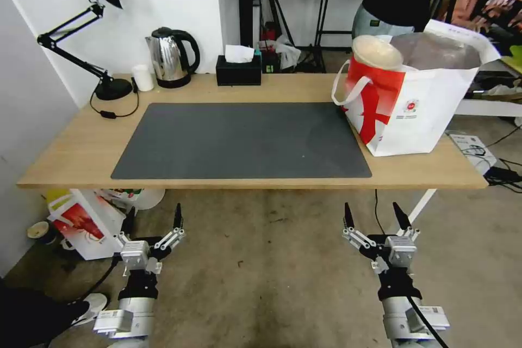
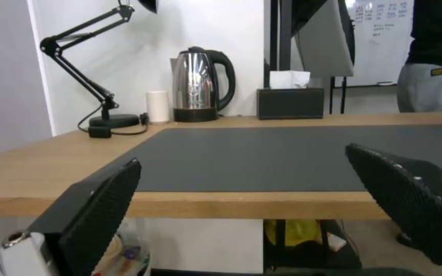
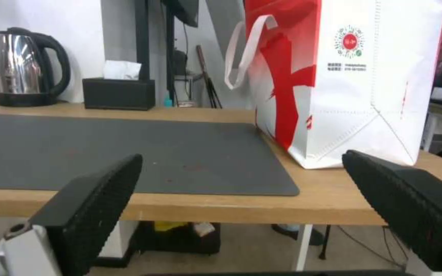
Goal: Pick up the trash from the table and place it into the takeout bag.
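Your left end effector and right end effector hang released in front of the light-wood tabletop. The beige round bowl perches atop the large white-and-red takeout bag; jostle it and it may topple.

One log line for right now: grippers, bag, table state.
left gripper: open, in front of table edge | right gripper: open, in front of table edge | takeout bag: upright on table, beige bowl at its mouth
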